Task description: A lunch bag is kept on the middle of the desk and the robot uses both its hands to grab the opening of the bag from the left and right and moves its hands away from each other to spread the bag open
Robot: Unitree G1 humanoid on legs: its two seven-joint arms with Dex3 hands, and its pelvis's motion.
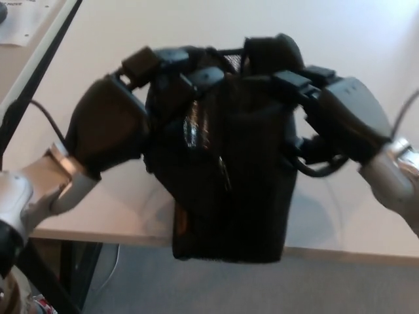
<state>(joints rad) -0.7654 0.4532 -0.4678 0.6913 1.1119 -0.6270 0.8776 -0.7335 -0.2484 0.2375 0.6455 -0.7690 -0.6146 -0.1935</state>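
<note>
Presently, lunch bag (229, 176): overhung the desk's (131, 39) near edge.
Left hand (108, 127): letting go of the bag's left rim.
Right hand (347, 118): letting go of the right rim.
Advice: draw both clear, fingers open.

No readable text. White paper sheet (19, 26) at 10 o'clock, on the side surface: dark print along its top edge, too small to make out. Orange tab (178, 220) at 7 o'clock on lunch bag (229, 176): no legible marking.
</note>
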